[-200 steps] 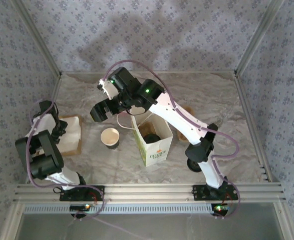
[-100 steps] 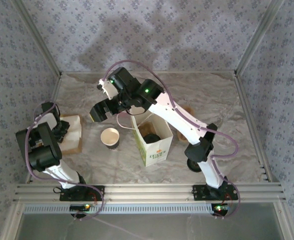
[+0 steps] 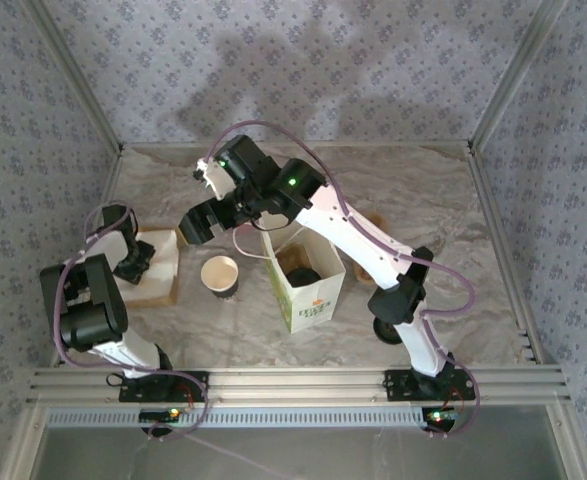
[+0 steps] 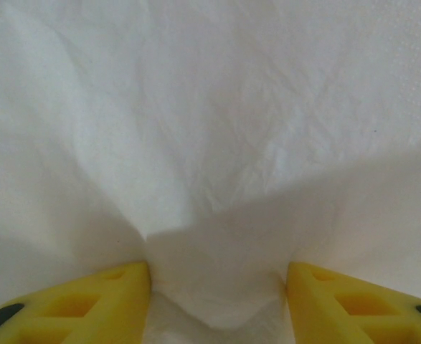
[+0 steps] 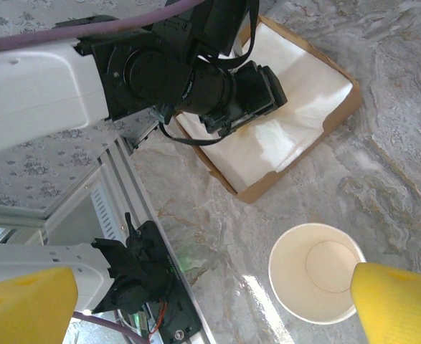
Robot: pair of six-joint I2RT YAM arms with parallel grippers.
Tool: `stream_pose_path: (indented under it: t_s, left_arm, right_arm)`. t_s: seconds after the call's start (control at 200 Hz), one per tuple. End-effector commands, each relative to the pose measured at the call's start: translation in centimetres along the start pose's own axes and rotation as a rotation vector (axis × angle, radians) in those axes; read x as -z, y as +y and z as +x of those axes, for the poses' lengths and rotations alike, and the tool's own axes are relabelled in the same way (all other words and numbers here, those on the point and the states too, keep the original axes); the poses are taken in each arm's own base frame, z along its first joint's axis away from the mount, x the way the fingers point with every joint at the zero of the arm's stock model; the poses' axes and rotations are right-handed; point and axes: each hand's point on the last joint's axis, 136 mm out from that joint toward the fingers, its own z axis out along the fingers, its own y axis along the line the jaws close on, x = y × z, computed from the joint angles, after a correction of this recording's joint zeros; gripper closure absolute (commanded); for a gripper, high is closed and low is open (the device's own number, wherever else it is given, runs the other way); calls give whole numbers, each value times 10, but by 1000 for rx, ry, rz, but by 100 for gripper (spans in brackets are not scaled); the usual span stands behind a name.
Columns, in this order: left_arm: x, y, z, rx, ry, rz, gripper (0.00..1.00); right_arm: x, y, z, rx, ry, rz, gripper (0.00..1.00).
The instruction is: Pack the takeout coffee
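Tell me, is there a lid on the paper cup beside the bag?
No, the paper cup stands open, its cream inside showing.

Walls (image 3: 303, 70) look blue-grey to me, w/ small floral print. Table (image 3: 443, 200) is grey-beige marble veining. Napkins (image 4: 210, 129) plain white, tray (image 5: 264, 190) brown cardboard. Bag (image 3: 313, 300) white w/ green logo; coffee (image 3: 300, 277) lid black. Open cup (image 5: 318, 279) cream inside. L fingers (image 4: 74, 304) & R fingers (image 5: 400, 301) yellow. Arms (image 3: 343, 225) white w/ black joints; cable (image 5: 67, 34) purple.

Bare tabletop (image 3: 191, 292) between lidless cup (image 3: 219, 273) and napkin box (image 3: 161, 262); right arm (image 3: 328, 215) across far rim of white bag (image 3: 313, 308)
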Motion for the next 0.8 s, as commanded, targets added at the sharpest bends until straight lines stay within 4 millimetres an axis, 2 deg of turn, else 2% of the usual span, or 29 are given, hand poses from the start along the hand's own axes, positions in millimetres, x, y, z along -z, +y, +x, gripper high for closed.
stream_pose_path:
  t_s: [0.0, 0.185, 0.305, 0.629, 0.794]
  left_arm:
    - [11, 4, 8, 12, 13, 5, 46]
    - [30, -5, -10, -13, -27, 5, 38]
    - [33, -11, -20, -13, -30, 5, 36]
    - [2, -16, -19, -10, 30, -9, 37]
    - [-10, -13, -14, -10, 52, -19, 46]
  right_arm:
    - [-1, 7, 1, 3, 7, -13, 0]
    - [-1, 9, 3, 9, 11, -15, 0]
    - [0, 8, 4, 11, 13, -13, 0]
    - [-3, 5, 10, 9, 29, -7, 0]
    - [-5, 5, 10, 7, 30, -9, 0]
